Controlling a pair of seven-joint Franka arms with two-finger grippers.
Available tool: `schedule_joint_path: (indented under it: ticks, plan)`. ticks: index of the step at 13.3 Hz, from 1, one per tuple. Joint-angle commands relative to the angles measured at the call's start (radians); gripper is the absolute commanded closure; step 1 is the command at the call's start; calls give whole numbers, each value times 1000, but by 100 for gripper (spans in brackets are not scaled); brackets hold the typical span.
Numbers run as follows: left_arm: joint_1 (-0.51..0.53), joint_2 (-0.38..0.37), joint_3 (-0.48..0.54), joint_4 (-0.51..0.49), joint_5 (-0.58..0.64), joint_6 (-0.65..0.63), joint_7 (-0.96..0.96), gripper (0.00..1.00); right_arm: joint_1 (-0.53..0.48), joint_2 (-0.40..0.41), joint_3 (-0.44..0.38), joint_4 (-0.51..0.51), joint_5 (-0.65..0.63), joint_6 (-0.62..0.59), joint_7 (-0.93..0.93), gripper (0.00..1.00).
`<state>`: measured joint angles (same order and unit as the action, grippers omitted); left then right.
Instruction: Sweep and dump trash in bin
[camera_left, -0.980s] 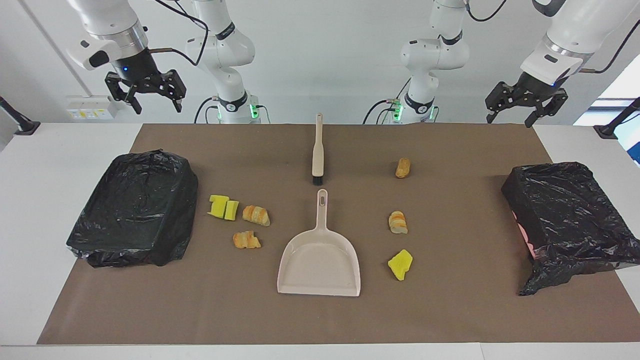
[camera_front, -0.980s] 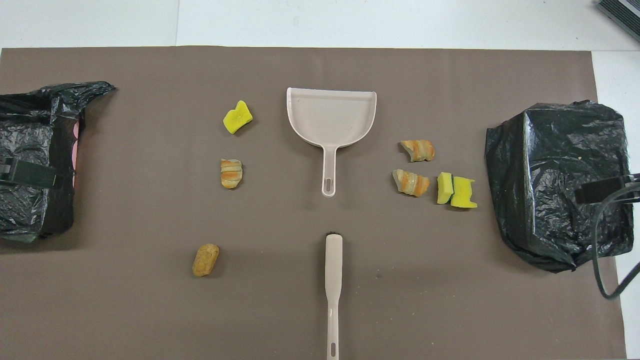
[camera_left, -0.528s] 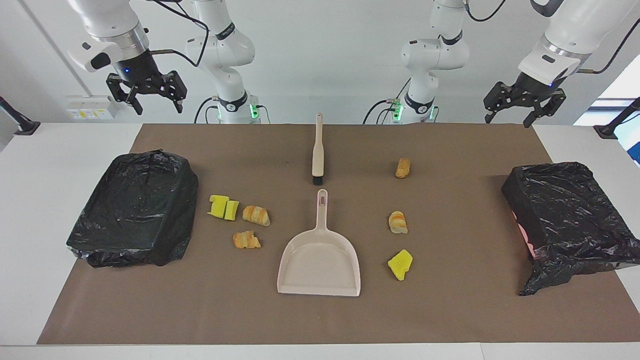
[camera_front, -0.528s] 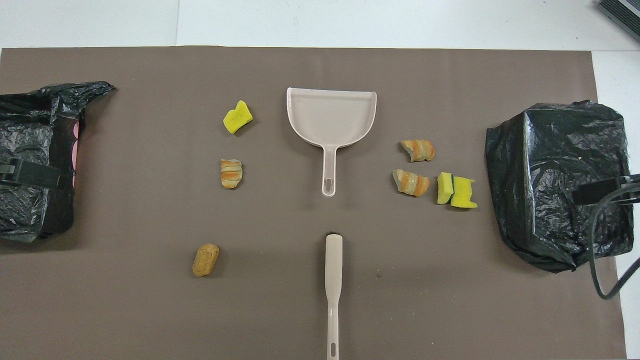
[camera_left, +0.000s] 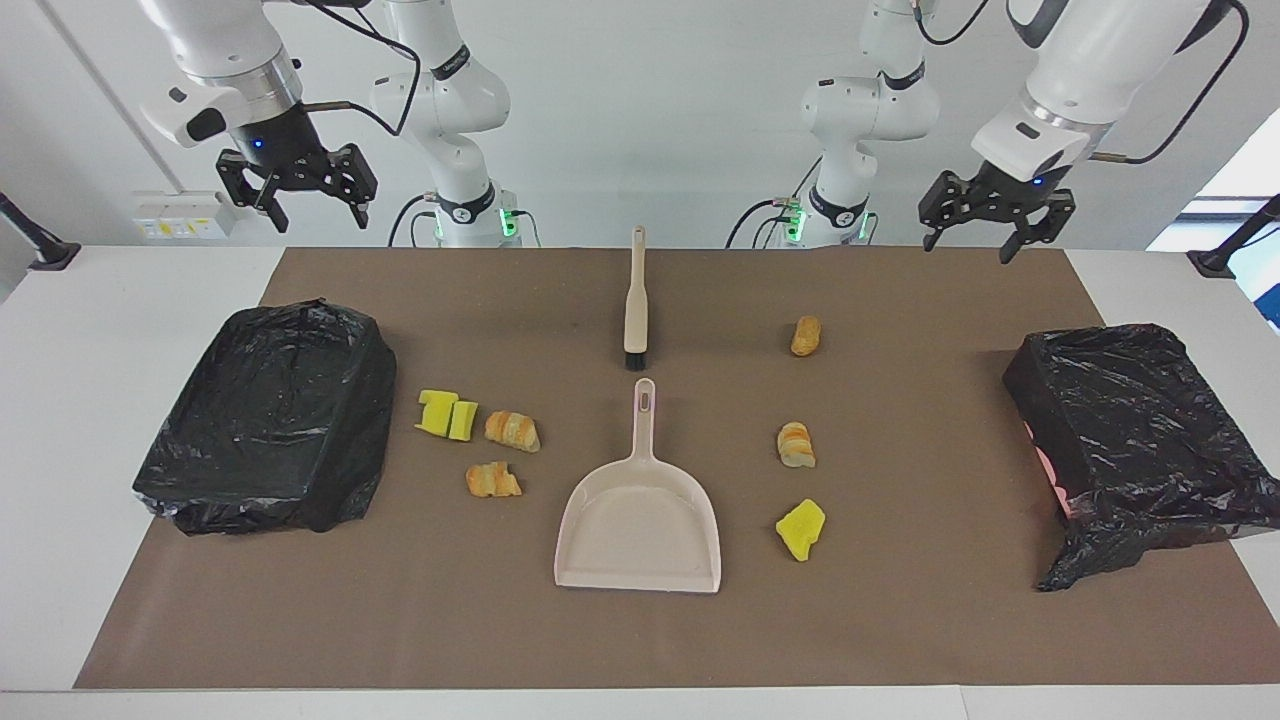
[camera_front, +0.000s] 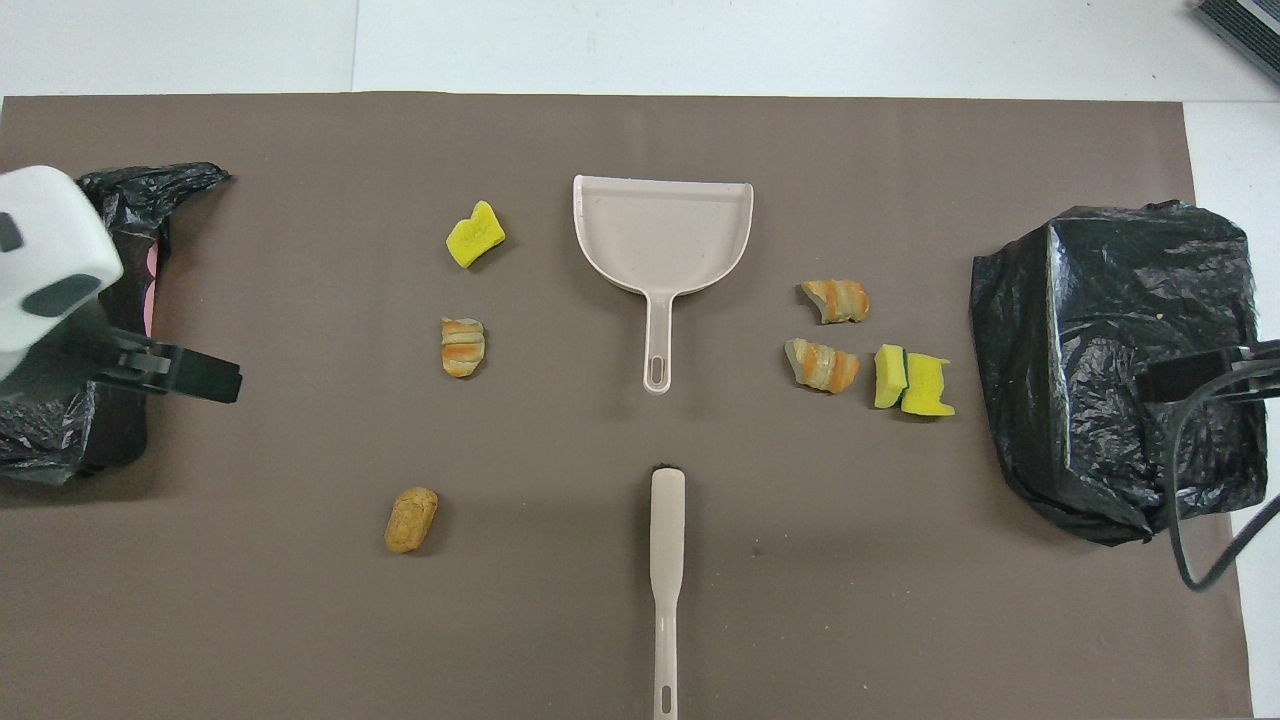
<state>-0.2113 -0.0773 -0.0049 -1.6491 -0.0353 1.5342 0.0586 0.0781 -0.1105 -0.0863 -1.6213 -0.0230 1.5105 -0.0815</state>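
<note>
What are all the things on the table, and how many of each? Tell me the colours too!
dustpan: 1, beige, middle of the brown mat, handle toward the robots.
brush: 1, beige with black bristles, nearer to the robots than the dustpan.
yellow sponge bits: 2 spots, bright yellow; one pair beside the right arm's bin, one chunk toward the left arm's end.
bread pieces: 4, orange-brown; two beside the yellow pair, two toward the left arm's end.
bins: 2, lined with black bags, one at each end.
mat: 1, brown, covering the table.
left gripper: open, raised.
right gripper: open, raised.
</note>
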Motion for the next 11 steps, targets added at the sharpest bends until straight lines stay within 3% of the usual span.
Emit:
schedule_joint_path:
  ticks: [1,4,11]
  plan:
    - [-143,-85,6,-176,9,110,-127,0,15,23,7,-18,3,71,-12,0]
    - [-311,-114,6,-294,9,217,-307,0,49,86,8,-9,15,137,18,0]
    - [-624,-90,3,-460,9,427,-627,0,97,221,8,-9,17,280,55,0]
